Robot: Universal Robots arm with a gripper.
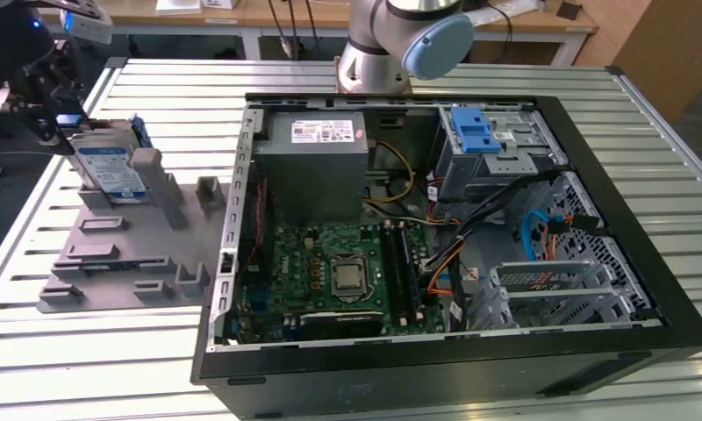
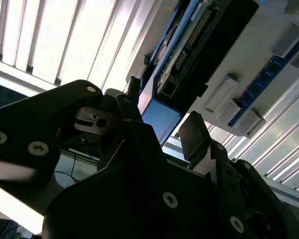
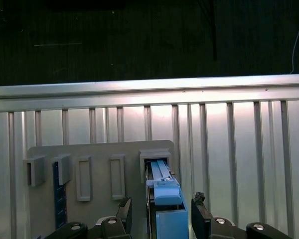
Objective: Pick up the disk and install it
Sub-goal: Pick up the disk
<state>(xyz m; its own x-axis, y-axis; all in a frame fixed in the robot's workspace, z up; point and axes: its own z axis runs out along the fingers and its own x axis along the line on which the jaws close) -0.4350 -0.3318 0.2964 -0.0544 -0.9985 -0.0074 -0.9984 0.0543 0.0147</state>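
First wrist view: gripper (image 3: 161, 200) open, fingers astride the upright disk (image 3: 168, 215) with gaps, disk slotted in grey holder (image 3: 99, 152) on worktop (image 3: 239, 149).

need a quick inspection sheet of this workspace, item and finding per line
surface: slatted metal table, open computer case on it
job's things: disk upright in grey fixture plate, not yet in the case
clutter: nothing seen
grippers: tool open, fingers either side of the disk's top
cables: orange, blue and black leads inside the case
surroundings: wooden desks behind the table
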